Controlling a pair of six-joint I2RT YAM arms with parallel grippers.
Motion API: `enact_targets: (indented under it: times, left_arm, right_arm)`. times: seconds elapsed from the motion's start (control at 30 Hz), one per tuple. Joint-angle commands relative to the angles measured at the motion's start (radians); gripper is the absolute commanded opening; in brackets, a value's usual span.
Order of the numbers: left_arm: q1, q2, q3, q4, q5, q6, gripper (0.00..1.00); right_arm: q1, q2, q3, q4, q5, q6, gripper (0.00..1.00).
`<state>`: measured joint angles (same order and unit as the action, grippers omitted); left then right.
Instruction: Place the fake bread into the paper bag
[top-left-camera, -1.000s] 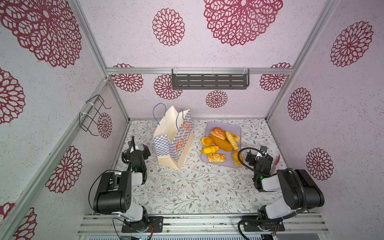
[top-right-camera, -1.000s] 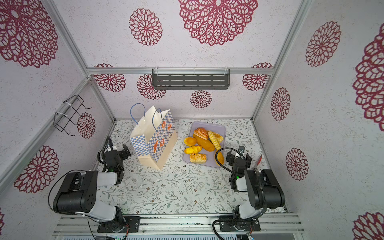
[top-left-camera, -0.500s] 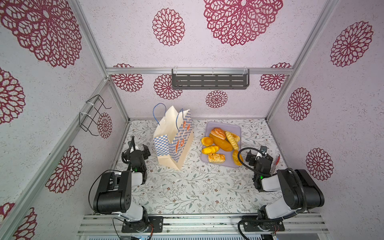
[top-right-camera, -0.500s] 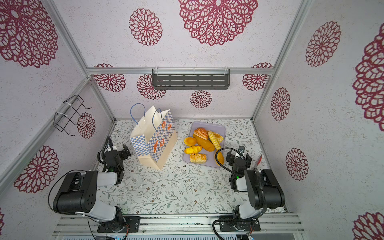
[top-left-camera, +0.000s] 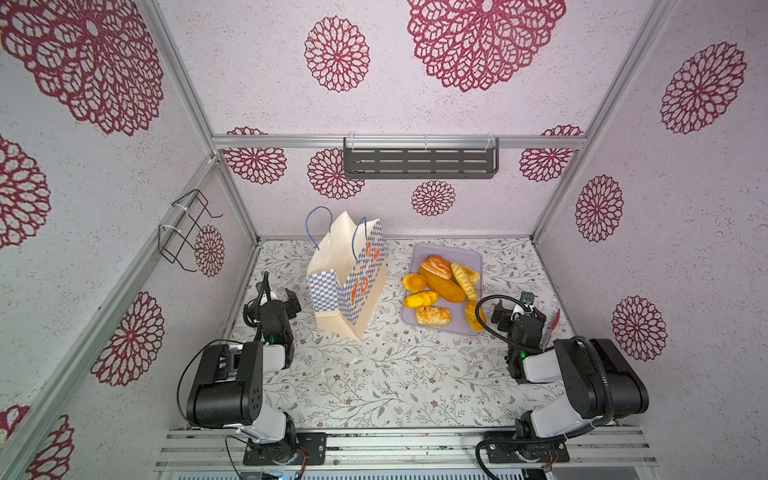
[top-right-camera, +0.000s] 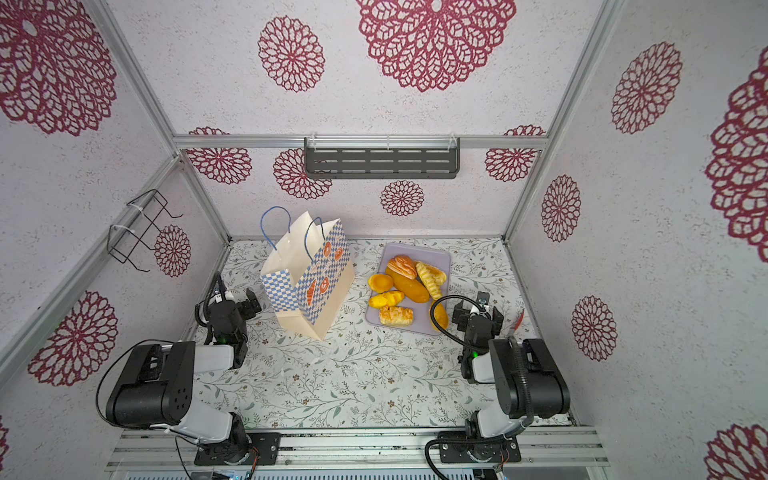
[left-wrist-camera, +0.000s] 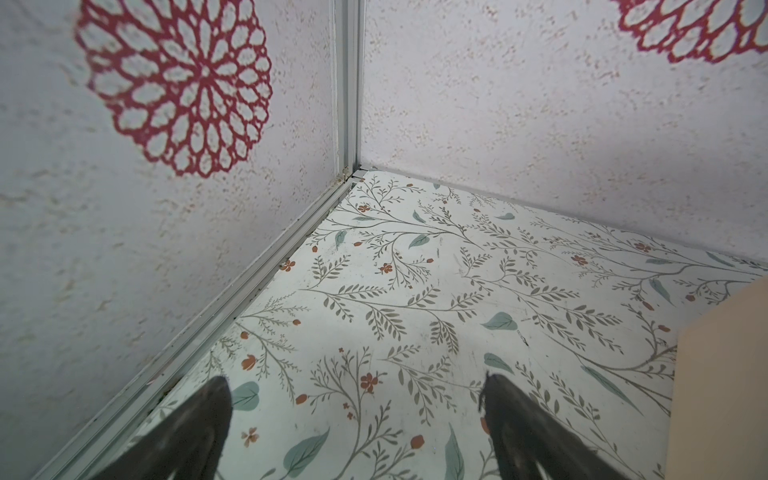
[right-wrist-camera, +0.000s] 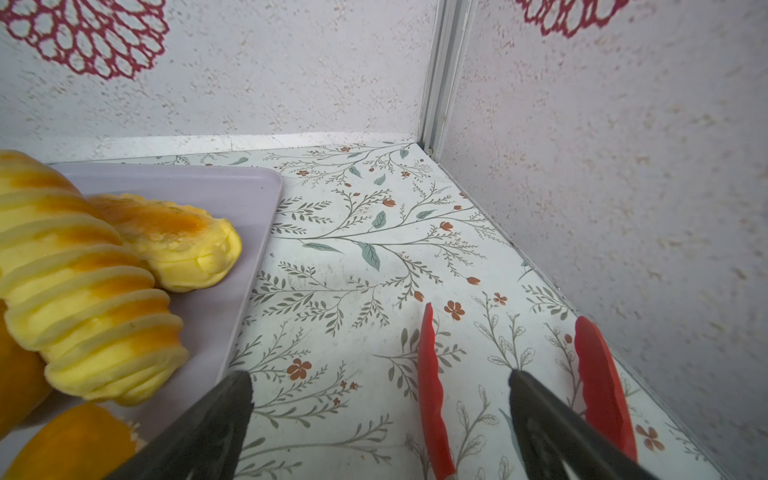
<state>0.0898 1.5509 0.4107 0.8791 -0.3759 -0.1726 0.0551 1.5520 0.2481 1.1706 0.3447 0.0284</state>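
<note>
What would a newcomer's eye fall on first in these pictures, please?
The golden fake bread heaped on a lilac tray, right of centre in both top views. Next, the chequered paper bag standing open to its left, and red tongs lying farther right of the tray.

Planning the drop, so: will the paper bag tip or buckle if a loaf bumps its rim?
The paper bag likely tips easily: it stands tall on a narrow base, freestanding. Its thin paper walls probably flex when nudged.
</note>
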Motion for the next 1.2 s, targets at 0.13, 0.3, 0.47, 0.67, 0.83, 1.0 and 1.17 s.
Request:
enact_targets:
  times: [0.13, 0.3, 0.47, 0.67, 0.83, 1.0, 1.17]
  left_arm:
    - [0.003, 0.005, 0.001, 0.025, 0.003, 0.008, 0.97]
    - [0.005, 0.005, 0.001, 0.025, 0.006, 0.008, 0.97]
    - [0.01, -0.029, -0.031, 0.06, -0.016, -0.008, 0.97]
    - [0.01, -0.302, 0.102, -0.414, -0.104, -0.073, 0.97]
    - [0.011, -0.528, 0.211, -0.744, -0.202, -0.215, 0.97]
    - [0.044, -0.707, 0.37, -1.135, -0.142, -0.378, 0.97]
    - [0.062, -0.726, 0.582, -1.388, 0.188, -0.321, 0.91]
  right_arm:
    - [-0.001, -0.013, -0.002, 0.052, 0.007, 0.011, 0.99]
    - [-0.001, -0.013, -0.002, 0.051, 0.007, 0.01, 0.99]
    - [-0.003, -0.032, 0.005, 0.025, 0.029, 0.024, 0.99]
    - [-0.012, -0.191, 0.017, -0.151, 0.074, 0.063, 0.99]
    - [-0.014, -0.421, 0.134, -0.592, 0.215, 0.226, 0.99]
    - [-0.048, -0.584, 0.314, -1.13, 0.202, 0.474, 0.99]
    - [-0.112, -0.584, 0.52, -1.426, -0.164, 0.445, 0.83]
